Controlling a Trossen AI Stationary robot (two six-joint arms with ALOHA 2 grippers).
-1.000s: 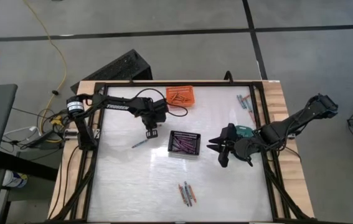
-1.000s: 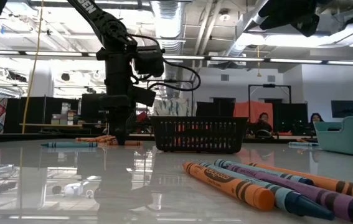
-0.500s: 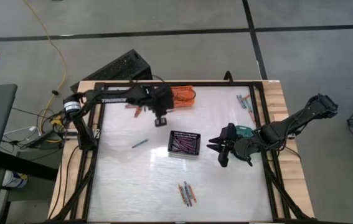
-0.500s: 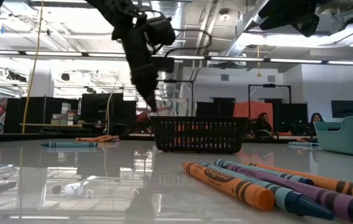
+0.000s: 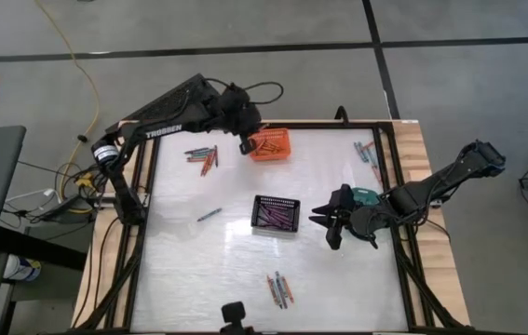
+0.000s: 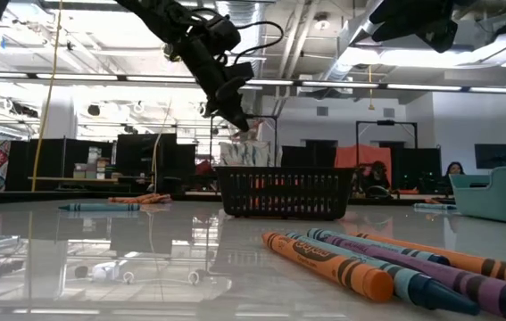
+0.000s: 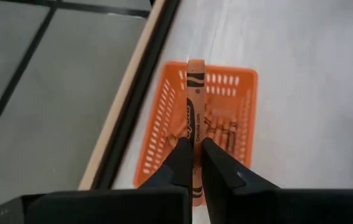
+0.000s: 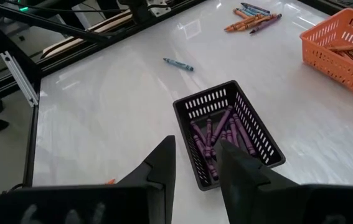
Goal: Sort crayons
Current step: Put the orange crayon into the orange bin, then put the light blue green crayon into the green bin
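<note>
Left gripper (image 7: 192, 160) up over the orange basket (image 5: 269, 145) at the far edge of the table (image 5: 245, 270), fingers (image 7: 179, 163) pinched shut on an orange crayon (image 7: 193, 106). Crayon runs lengthwise between the two fingers, clamped near its rear end; the longer part sticks forward past the fingertips, over the basket's inside. More orange crayons lie in that basket.

Right gripper (image 8: 193, 163) hangs near the black basket (image 5: 276, 213), on the side toward the teal basket (image 5: 364, 196); fingers (image 8: 159, 168) part open, holding nothing. Purple crayons (image 8: 216, 137) lie in the black basket, seen just ahead of those fingers.

Loose crayons on the table:
- small mixed cluster (image 5: 202, 156) near the far left corner, beside the left arm
- single teal-blue crayon (image 5: 209, 214) left of the black basket, well apart from both grippers
- short row (image 5: 278, 289) near the front edge; in the low view these lie closest to the camera, orange, teal-blue and purple side by side
- another few (image 5: 369, 156) along the far right edge

Low view: people sit in the room behind the table
</note>
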